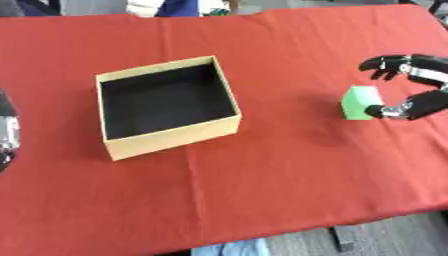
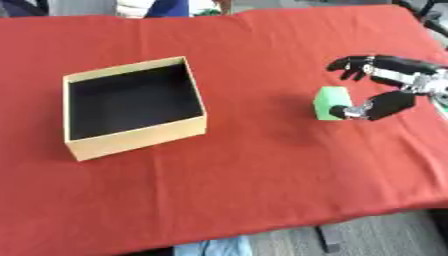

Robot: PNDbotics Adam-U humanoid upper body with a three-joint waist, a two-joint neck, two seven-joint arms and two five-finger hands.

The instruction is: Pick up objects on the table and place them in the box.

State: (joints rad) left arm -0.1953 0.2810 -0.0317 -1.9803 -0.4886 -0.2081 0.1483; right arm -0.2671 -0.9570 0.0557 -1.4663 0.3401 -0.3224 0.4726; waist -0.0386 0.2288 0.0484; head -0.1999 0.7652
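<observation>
We are reaching our right robot hand, fingers spread open, around the green block on the red tabletop; next we are likely closing, then carrying it left to the cardboard box.

- The right robot hand has glossy black fingers and a black thumb, with silver metal segments showing between the dark parts
- At the left edge of the left eye view, the left robot hand shows as a black and silver-grey rounded shape
</observation>
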